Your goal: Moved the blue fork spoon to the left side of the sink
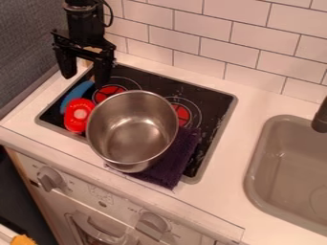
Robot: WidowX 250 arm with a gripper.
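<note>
The black gripper (85, 80) hangs at the upper left over the stove's back left part, its two fingers spread apart with nothing seen held between them. Just below it lies a blue object (77, 93), probably the fork spoon, slanting along the stove's left side; a red item beside it hides part of it. At the right, the grey sink (254, 165) is set into the counter, with its left wall facing the stove.
A large metal pot (131, 131) stands on the black stove, right of the red item (78, 115). Dark purple cloth (176, 160) lies by the pot's lower right. A dark faucet (321, 117) rises at the right edge. Tiled wall (217, 26) bounds the back.
</note>
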